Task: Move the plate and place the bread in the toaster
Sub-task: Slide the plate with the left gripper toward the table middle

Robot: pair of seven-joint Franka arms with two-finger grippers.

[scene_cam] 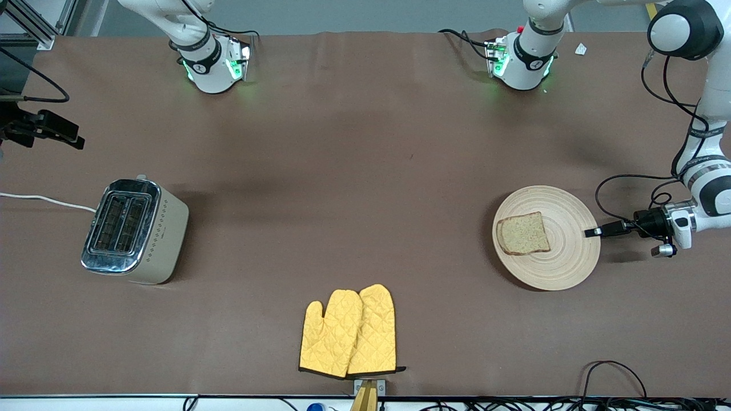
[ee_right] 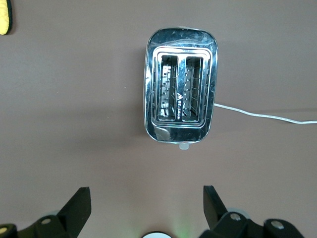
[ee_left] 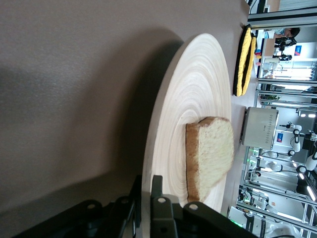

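Left fingers (ee_left: 157, 208) tight on plate (scene_cam: 562, 257) rim

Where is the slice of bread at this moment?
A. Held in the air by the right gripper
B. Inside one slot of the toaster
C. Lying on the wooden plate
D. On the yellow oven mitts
C. The bread lies flat on the plate, whose rim the left gripper has closed on; the toaster shows both slots empty below the open right gripper.
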